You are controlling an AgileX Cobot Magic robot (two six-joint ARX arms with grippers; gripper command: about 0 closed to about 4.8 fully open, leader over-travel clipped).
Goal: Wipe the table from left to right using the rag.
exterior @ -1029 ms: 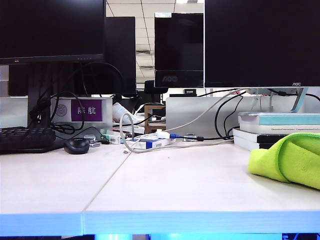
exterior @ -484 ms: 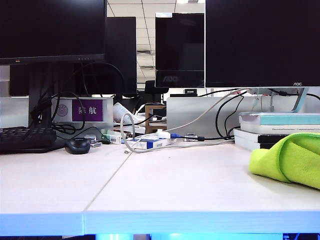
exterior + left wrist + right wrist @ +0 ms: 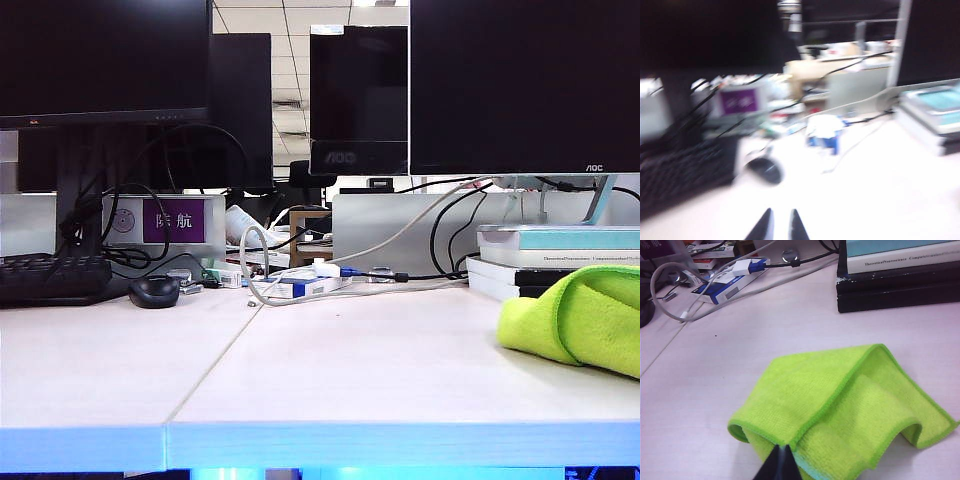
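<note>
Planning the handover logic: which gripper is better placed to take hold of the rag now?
Right. The right gripper, shut, points toward the rag on the table. The left gripper points at the mouse; no rag shows there.

The pale two-panel surface [image 3: 330,380] carries a folded green rag [image 3: 585,318] at right, stacked books [image 3: 550,262], a mouse [image 3: 154,291] and keyboard [image 3: 52,278].
</note>
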